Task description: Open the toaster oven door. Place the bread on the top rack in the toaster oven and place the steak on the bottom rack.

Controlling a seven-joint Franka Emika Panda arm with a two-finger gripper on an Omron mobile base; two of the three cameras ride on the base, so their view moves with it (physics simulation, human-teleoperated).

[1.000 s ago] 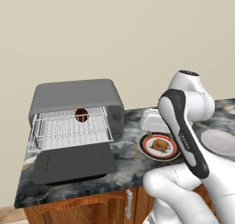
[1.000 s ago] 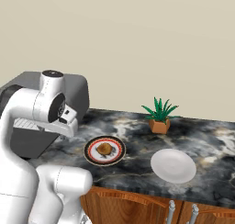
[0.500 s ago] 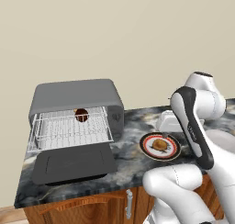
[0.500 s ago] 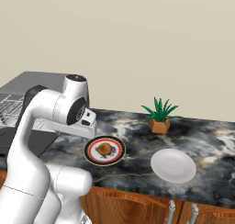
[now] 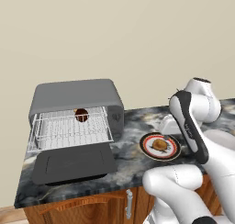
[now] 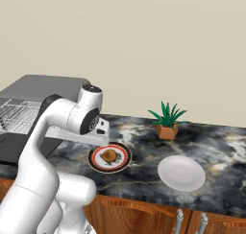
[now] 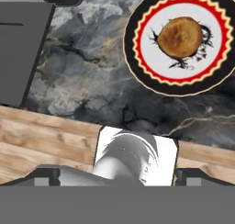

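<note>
We see the toaster oven at the left end of the dark marbled worktop, with the toaster oven door folded down flat in front of it. A wire rack is drawn partway out over the door; we cannot tell the two racks apart from here. The steak sits inside at the back of the opening. The bread lies in the middle of a round plate with a black and red rim, on the worktop just to the right of the oven. Farther right stand a plain white plate and a small potted plant. Our end effector hangs above the worktop's front edge near the bread plate, its fingers spread wide apart and holding nothing.
</note>
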